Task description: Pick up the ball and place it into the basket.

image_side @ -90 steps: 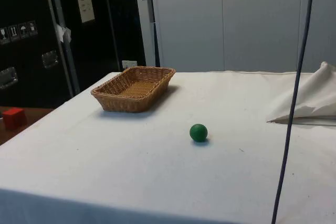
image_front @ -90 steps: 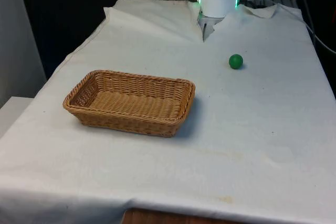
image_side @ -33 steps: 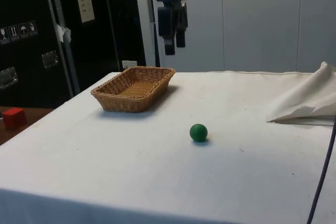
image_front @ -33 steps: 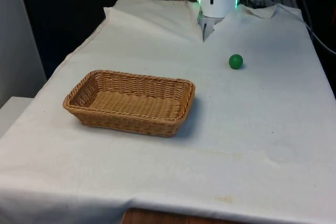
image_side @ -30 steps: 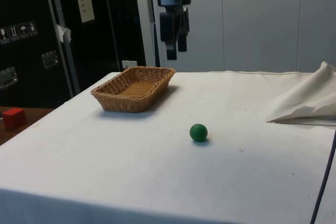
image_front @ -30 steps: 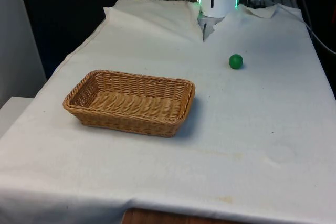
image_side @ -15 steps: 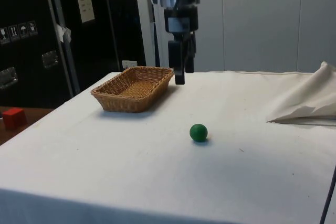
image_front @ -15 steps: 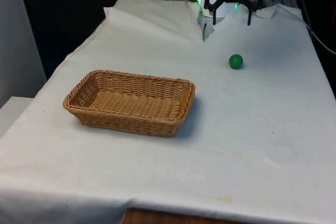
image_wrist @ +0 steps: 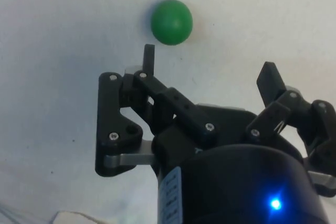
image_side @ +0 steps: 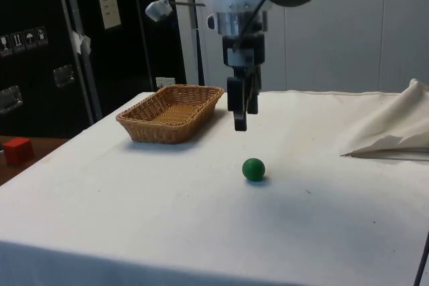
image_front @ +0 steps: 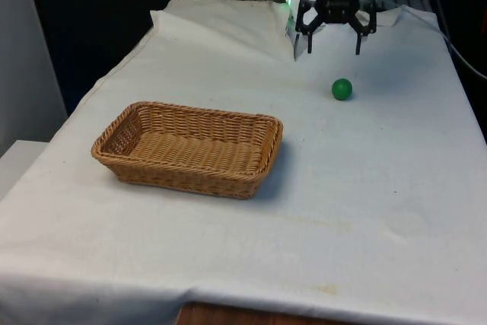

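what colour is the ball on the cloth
The ball is plain green, seen best in the wrist view; it lies on the white cloth.

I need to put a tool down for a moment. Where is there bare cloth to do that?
The white tablecloth is bare from the woven wicker basket to the near edge, and towards the front view's right. Around the small green ball it is crowded: the black gripper hangs open there.
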Available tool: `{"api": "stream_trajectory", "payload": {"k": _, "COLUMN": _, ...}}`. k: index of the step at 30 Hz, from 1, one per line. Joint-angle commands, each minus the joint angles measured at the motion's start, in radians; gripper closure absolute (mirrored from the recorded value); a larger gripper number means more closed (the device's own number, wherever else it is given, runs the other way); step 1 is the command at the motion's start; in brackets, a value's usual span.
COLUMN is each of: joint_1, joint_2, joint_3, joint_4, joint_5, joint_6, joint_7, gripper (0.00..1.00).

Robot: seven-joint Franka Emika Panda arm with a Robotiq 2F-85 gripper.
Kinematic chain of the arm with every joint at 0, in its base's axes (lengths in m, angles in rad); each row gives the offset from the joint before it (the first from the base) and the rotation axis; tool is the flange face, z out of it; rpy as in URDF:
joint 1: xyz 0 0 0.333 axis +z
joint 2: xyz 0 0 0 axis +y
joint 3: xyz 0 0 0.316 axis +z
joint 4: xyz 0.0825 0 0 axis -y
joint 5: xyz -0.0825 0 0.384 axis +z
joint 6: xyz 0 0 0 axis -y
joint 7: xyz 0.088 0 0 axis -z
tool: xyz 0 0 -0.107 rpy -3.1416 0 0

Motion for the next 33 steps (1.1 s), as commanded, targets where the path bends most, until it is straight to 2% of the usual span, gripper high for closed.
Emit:
{"api": "stream_trajectory", "payload": {"k": 1, "joint_1": 0.005, "joint_2": -0.001, "joint_3": 0.001, "joint_4": -0.011, "joint_5": 0.031, "joint_6": 0.02, "joint_7": -0.018, "gripper": 0.0}}
{"api": "stream_trajectory", "payload": {"k": 2, "joint_1": 0.0, "joint_2": 0.005, "joint_3": 0.001, "joint_4": -0.004, "joint_5": 0.006, "joint_6": 0.01, "joint_7": -0.003, "gripper": 0.0}}
{"api": "stream_trajectory", "payload": {"k": 3, "joint_1": 0.005, "joint_2": 0.003, "joint_3": 0.002, "joint_4": -0.015, "joint_5": 0.038, "joint_6": 0.029, "joint_7": -0.022, "gripper": 0.0}}
{"api": "stream_trajectory", "payload": {"k": 10, "joint_1": 0.004, "joint_2": 0.049, "joint_3": 0.02, "joint_4": -0.039, "joint_5": 0.1, "joint_6": 0.101, "joint_7": -0.057, "gripper": 0.0}}
{"api": "stream_trajectory", "payload": {"k": 11, "joint_1": 0.0, "joint_2": 0.053, "joint_3": 0.014, "joint_4": -0.031, "joint_5": 0.066, "joint_6": 0.086, "joint_7": -0.036, "gripper": 0.0}}
{"api": "stream_trajectory", "payload": {"k": 12, "joint_1": 0.004, "joint_2": 0.055, "joint_3": 0.023, "joint_4": -0.04, "joint_5": 0.106, "joint_6": 0.109, "joint_7": -0.06, "gripper": 0.0}}
{"api": "stream_trajectory", "payload": {"k": 17, "joint_1": 0.0, "joint_2": 0.099, "joint_3": 0.043, "joint_4": -0.044, "joint_5": 0.141, "joint_6": 0.154, "joint_7": -0.073, "gripper": 0.0}}
{"api": "stream_trajectory", "payload": {"k": 18, "joint_1": -0.001, "joint_2": 0.105, "joint_3": 0.046, "joint_4": -0.044, "joint_5": 0.145, "joint_6": 0.161, "joint_7": -0.073, "gripper": 0.0}}
{"api": "stream_trajectory", "payload": {"k": 19, "joint_1": 0.0, "joint_2": 0.119, "joint_3": 0.034, "joint_4": -0.035, "joint_5": 0.105, "joint_6": 0.154, "joint_7": -0.047, "gripper": 0.0}}
{"api": "stream_trajectory", "payload": {"k": 20, "joint_1": -0.001, "joint_2": 0.112, "joint_3": 0.05, "joint_4": -0.044, "joint_5": 0.149, "joint_6": 0.167, "joint_7": -0.074, "gripper": 0.0}}
{"api": "stream_trajectory", "payload": {"k": 26, "joint_1": -0.008, "joint_2": 0.153, "joint_3": 0.073, "joint_4": -0.043, "joint_5": 0.176, "joint_6": 0.201, "joint_7": -0.077, "gripper": 0.0}}
{"api": "stream_trajectory", "payload": {"k": 28, "joint_1": -0.01, "joint_2": 0.161, "joint_3": 0.079, "joint_4": -0.044, "joint_5": 0.182, "joint_6": 0.209, "joint_7": -0.078, "gripper": 0.0}}
{"api": "stream_trajectory", "payload": {"k": 29, "joint_1": 0.0, "joint_2": 0.183, "joint_3": 0.056, "joint_4": -0.035, "joint_5": 0.137, "joint_6": 0.208, "joint_7": -0.048, "gripper": 0.0}}
{"api": "stream_trajectory", "payload": {"k": 30, "joint_1": -0.011, "joint_2": 0.168, "joint_3": 0.082, "joint_4": -0.044, "joint_5": 0.184, "joint_6": 0.214, "joint_7": -0.079, "gripper": 0.0}}
{"api": "stream_trajectory", "payload": {"k": 33, "joint_1": -0.014, "joint_2": 0.177, "joint_3": 0.087, "joint_4": -0.043, "joint_5": 0.19, "joint_6": 0.216, "joint_7": -0.08, "gripper": 0.0}}
